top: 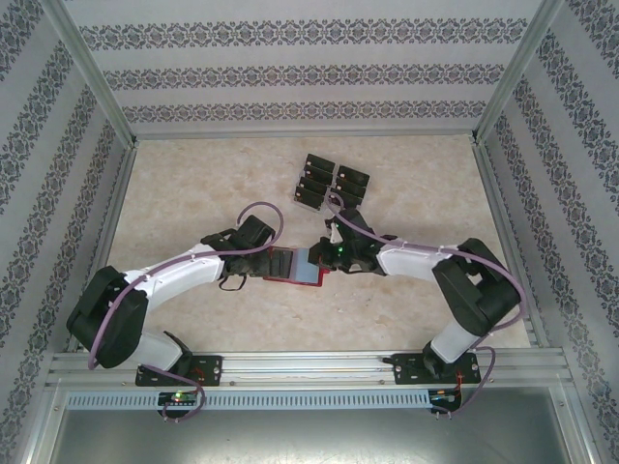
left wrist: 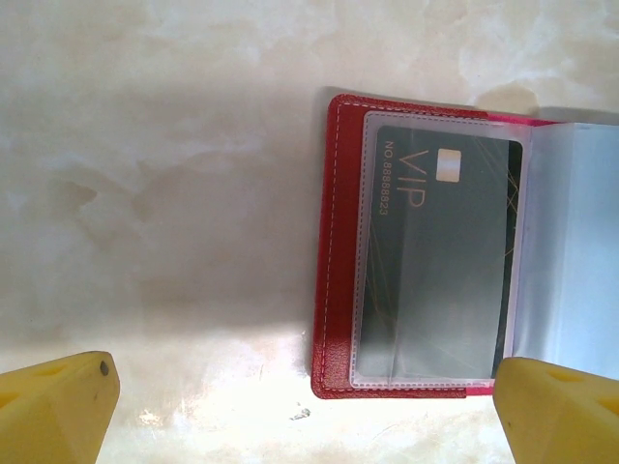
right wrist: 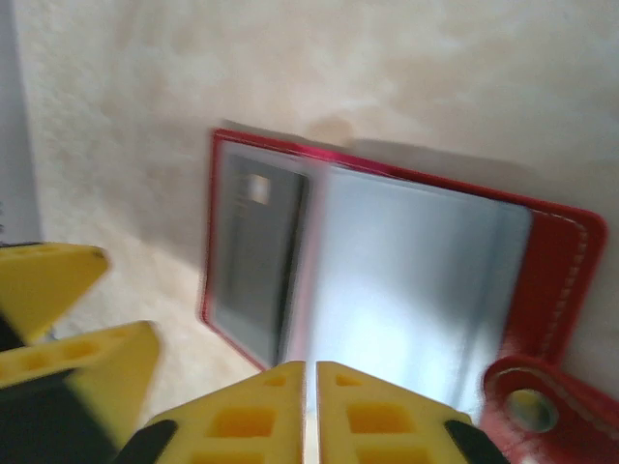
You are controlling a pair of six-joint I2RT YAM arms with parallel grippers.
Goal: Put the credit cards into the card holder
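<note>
Right gripper point(right wrist: 311, 387) almost closed, empty, floppy-looking card holder point(right wrist: 571, 256) just ahead; slick, stiff-looking credit cards point(top: 317, 182) beyond probably want edge pinches.

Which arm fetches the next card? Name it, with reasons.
Right. The right gripper, shut and empty, lies closer to the cards. The left gripper, open, sits at the wallet's end farther from them.

The small red leather-like folding card holder point(top: 293, 265) lies open and flat mid-table, clear sleeves facing up. One black VIP credit card point(left wrist: 440, 261) sits in its nine o'clock sleeve. The other flat black rectangular cards point(top: 329, 184) lie clustered at its one o'clock, apart from it.
</note>
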